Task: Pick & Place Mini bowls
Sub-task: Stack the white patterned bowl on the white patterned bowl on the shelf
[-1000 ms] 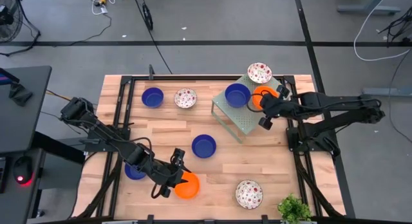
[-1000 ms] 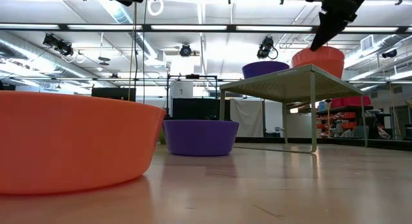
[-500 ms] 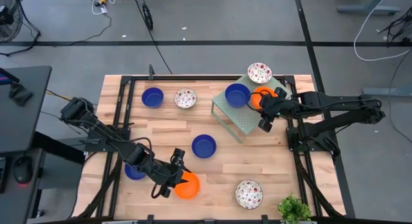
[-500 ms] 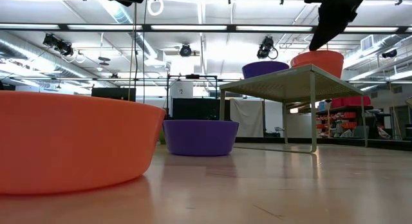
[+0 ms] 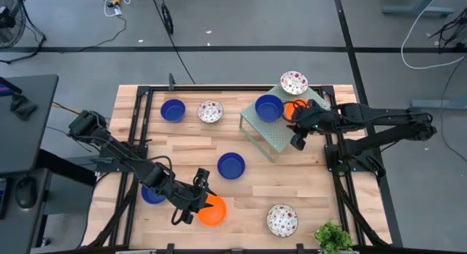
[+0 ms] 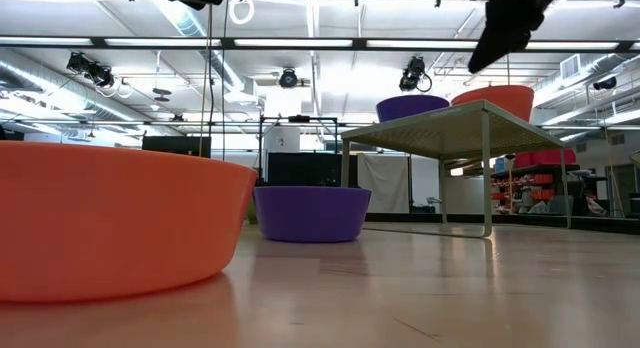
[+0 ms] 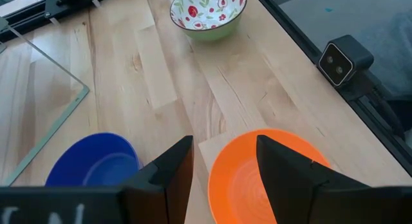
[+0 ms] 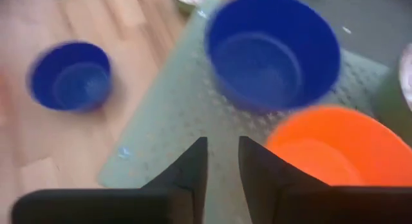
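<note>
On the pale green rack (image 5: 271,136) sit an orange bowl (image 5: 293,106) (image 8: 335,153), a blue bowl (image 5: 269,108) and a speckled bowl (image 5: 294,82). My right gripper (image 5: 293,127) (image 6: 481,56) (image 8: 223,165) hovers open over the rack top, just beside the orange bowl and clear of it. My left gripper (image 5: 199,208) (image 7: 222,166) is open above the far-left rim of a second orange bowl (image 5: 214,212) (image 7: 264,182), which rests on the table. Other bowls lie on the table: blue ones (image 5: 173,110) (image 5: 231,166) (image 5: 152,195), speckled ones (image 5: 210,112) (image 5: 282,220).
A small green plant (image 5: 333,238) stands at the table's near right corner. The low camera (image 7: 344,56) sits at the near edge by the left gripper's orange bowl. Bare wood (image 5: 190,148) lies between the far bowls and the centre blue bowl.
My right gripper has come away from the orange bowl on the rack, shifting a little toward the table's left. The orange bowl has sunk from a slightly raised position onto the rack top and now sits there. The left arm has kept still.
</note>
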Tool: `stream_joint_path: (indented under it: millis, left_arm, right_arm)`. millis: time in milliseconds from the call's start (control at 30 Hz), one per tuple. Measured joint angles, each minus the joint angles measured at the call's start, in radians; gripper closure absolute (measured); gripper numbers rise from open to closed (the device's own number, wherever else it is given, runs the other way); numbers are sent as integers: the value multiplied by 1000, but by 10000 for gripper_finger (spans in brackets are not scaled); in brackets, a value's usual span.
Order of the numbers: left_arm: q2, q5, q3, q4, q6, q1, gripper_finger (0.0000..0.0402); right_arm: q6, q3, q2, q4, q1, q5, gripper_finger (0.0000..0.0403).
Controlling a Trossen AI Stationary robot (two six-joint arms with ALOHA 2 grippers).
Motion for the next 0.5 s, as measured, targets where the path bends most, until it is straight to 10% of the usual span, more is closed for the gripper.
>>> stream_joint_path:
  millis: [500]
  left_arm:
    - [0,0,0,0,0,0,227]
  right_arm:
    - [138,1,380,587,633,-93,360]
